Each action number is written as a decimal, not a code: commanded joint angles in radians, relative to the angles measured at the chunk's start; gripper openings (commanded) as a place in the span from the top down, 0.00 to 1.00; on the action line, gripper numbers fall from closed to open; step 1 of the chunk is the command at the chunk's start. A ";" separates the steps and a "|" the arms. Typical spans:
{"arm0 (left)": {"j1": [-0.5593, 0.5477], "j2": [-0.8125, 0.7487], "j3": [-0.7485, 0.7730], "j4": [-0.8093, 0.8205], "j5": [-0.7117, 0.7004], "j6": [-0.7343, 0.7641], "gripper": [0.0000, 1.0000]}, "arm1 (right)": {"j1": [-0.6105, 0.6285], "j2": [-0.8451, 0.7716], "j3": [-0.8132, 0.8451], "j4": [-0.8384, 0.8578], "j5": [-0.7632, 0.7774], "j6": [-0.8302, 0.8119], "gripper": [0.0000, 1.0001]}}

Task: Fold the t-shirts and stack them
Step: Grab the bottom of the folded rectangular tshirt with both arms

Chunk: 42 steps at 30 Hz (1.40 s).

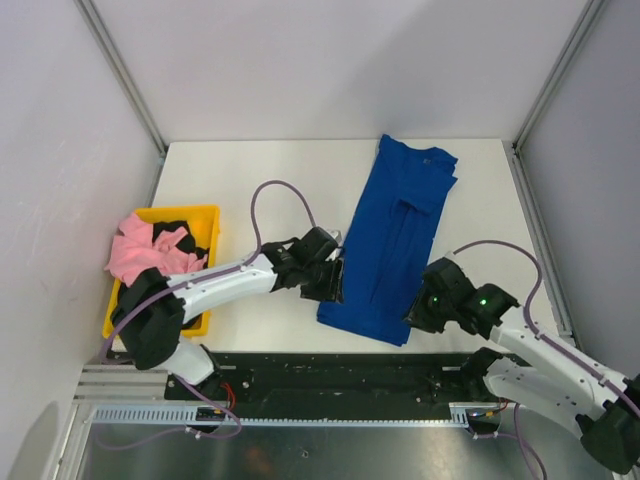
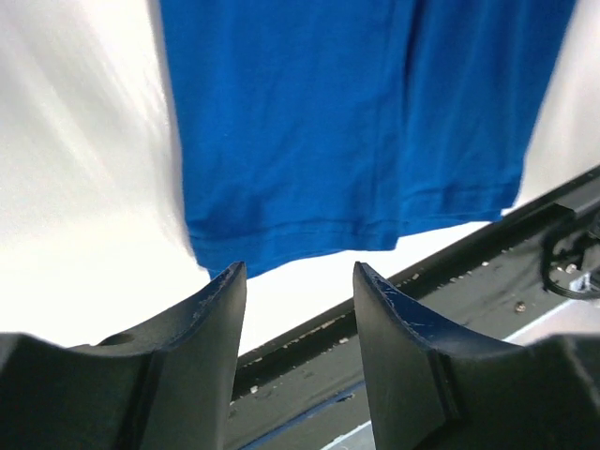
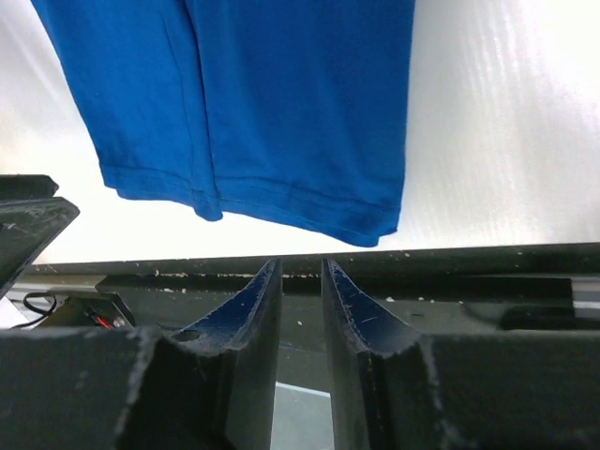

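Note:
The royal-blue t-shirt (image 1: 395,235) lies on the white table, folded lengthwise into a long strip, collar at the far end and hem at the near edge. My left gripper (image 1: 333,283) hovers just left of the hem's near-left corner, open and empty. In the left wrist view the gripper (image 2: 295,272) has the hem of the shirt (image 2: 356,122) just beyond its tips. My right gripper (image 1: 418,312) is by the hem's near-right corner. In the right wrist view the gripper (image 3: 300,265) is empty with only a narrow gap, short of the shirt (image 3: 281,103). The pink t-shirt (image 1: 140,255) and black t-shirt (image 1: 180,228) lie crumpled in the bin.
The yellow plastic bin (image 1: 190,210) stands at the table's left edge beside the left arm. A black rail (image 1: 330,365) runs along the table's near edge, right under both grippers. White table surface (image 1: 260,180) lies left of the blue shirt. Frame posts stand at the back corners.

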 commanded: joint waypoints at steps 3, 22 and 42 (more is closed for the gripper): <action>0.020 0.059 -0.041 0.014 -0.032 -0.008 0.46 | 0.061 0.065 -0.047 0.135 0.051 0.100 0.72; 0.032 -0.004 -0.130 0.022 -0.035 -0.009 0.48 | 0.075 0.055 -0.224 0.189 0.034 0.157 0.73; 0.115 0.102 -0.057 0.019 -0.042 0.019 0.53 | 0.084 0.064 -0.247 0.159 0.035 0.159 0.67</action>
